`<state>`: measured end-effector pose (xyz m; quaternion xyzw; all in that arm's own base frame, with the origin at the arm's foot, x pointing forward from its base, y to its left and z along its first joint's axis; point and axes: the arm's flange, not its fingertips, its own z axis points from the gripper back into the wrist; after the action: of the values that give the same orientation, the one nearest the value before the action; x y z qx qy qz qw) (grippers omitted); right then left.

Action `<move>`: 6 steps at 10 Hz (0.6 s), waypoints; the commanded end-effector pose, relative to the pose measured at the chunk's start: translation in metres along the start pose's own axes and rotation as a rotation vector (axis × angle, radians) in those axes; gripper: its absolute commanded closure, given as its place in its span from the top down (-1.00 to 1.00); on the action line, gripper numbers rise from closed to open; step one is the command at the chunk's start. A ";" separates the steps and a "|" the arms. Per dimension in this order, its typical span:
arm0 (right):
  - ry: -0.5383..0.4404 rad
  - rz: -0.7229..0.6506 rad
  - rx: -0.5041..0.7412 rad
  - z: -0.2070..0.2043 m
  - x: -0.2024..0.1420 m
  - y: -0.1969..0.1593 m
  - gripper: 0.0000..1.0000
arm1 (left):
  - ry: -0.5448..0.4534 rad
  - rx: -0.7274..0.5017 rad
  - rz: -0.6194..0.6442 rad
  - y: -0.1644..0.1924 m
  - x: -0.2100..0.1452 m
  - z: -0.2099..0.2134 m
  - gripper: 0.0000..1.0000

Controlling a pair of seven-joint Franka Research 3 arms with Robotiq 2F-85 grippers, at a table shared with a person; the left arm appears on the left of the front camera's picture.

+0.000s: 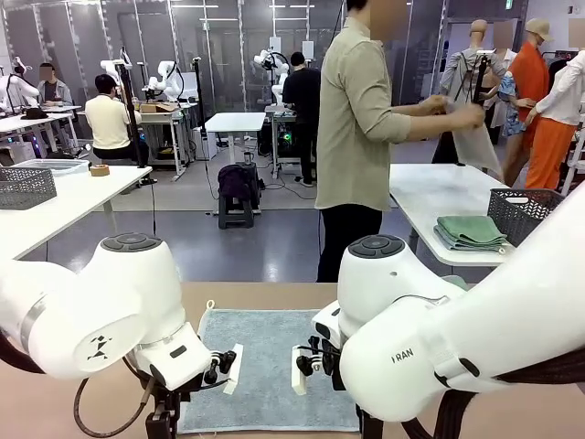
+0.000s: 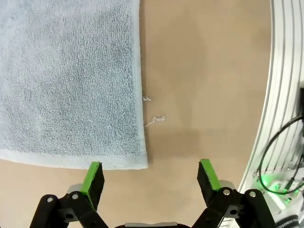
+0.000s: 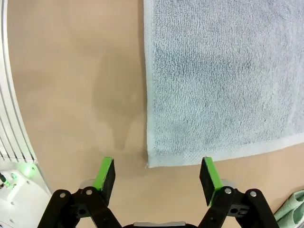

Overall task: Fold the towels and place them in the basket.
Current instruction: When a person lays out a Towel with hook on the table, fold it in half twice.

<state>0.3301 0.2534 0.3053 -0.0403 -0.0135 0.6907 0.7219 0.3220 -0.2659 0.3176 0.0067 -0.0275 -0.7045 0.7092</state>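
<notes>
Our left gripper (image 2: 151,176) and right gripper (image 3: 159,173) gape empty; closing here, we risk missing the towel (image 2: 71,80) corners.

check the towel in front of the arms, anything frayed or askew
One small thing: two loose threads stick out from the side edge of the pale blue towel near its corner and lie on the table, so the hem looks slightly frayed there. Otherwise the towel lies flat and smooth.
</notes>
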 end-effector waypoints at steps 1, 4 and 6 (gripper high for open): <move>-0.013 0.022 0.001 -0.008 -0.013 0.008 0.81 | 0.005 0.030 0.006 -0.016 -0.012 -0.015 1.00; -0.008 0.024 0.007 -0.011 -0.012 0.007 0.81 | 0.008 0.032 0.011 -0.015 -0.013 -0.017 1.00; -0.005 0.030 0.010 -0.012 -0.012 0.007 0.81 | 0.004 0.050 0.011 -0.015 -0.013 -0.021 1.00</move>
<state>0.3311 0.2515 0.2998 -0.0384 -0.0069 0.6903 0.7225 0.3248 -0.2661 0.3101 0.0064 -0.0290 -0.7039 0.7097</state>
